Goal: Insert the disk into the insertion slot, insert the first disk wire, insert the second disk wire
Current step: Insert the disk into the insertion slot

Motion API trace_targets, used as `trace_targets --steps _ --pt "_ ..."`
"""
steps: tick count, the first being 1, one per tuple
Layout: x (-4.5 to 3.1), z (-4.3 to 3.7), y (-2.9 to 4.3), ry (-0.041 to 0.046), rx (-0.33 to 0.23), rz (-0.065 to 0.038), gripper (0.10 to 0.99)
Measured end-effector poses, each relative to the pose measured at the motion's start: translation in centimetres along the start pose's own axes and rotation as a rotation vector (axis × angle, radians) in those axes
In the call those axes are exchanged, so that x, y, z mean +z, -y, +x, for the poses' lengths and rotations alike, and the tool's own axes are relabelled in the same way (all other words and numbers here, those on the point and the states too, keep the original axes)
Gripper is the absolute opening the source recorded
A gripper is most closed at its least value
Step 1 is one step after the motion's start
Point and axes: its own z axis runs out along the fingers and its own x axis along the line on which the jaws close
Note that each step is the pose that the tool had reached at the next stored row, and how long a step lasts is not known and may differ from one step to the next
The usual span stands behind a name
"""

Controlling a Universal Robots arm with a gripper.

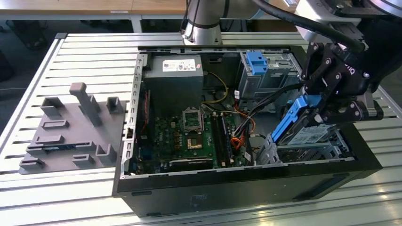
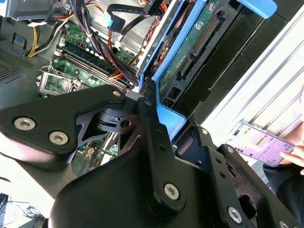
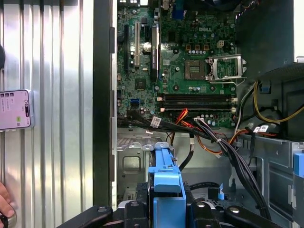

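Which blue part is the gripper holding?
The blue-framed disk, tilted over the perforated cage; the smaller blue latch sits apart on the taller bay.

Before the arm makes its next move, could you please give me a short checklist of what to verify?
1. Grip: ok, the gripper is shut on the disk.
2. Disk seated: not ok, it hangs tilted above the insertion slot.
3. Slot mouth free of the black cables: cannot tell; they run close by.
4. Person's hand outside the computer case: ok, it holds a phone beside it.
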Motion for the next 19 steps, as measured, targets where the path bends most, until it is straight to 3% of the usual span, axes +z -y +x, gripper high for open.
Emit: trace_targets --steps 19 --pt "0.82 0.04 0.01 0.0002 0.000 0.000 0.365"
